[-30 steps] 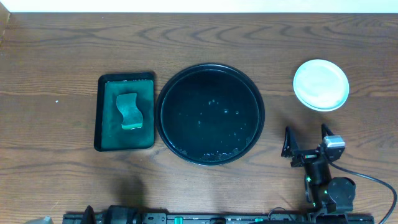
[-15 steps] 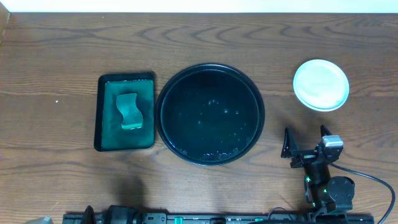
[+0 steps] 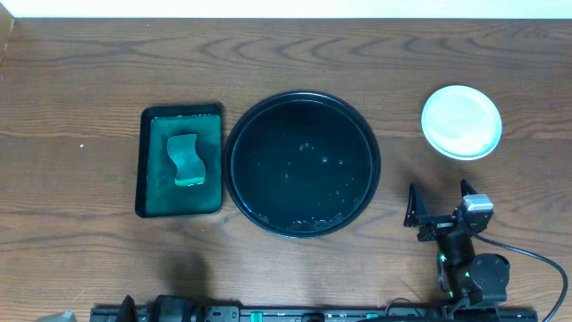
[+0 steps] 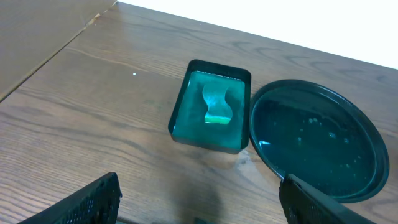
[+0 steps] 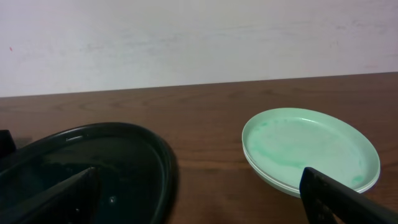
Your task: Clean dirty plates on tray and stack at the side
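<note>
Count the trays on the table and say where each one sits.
2. The round black tray sits mid-view from overhead; the rectangular green tray, holding a sponge, lies close beside it on the left. No others seem hidden.

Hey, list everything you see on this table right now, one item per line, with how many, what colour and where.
round tray: one, glossy black, table centre; no plates on it, droplets scattered inside
plates: one stack, at least two, pale mint, on the table right of the round tray
rectangular tray: one, dark green, just left of the round tray
sponge: one, green, lying in the rectangular tray
table: one, dark brown wood
left fingers: two, black, spread open, empty, facing both trays
right fingers: two, black, spread open, empty, at the near edge below the plates
</note>
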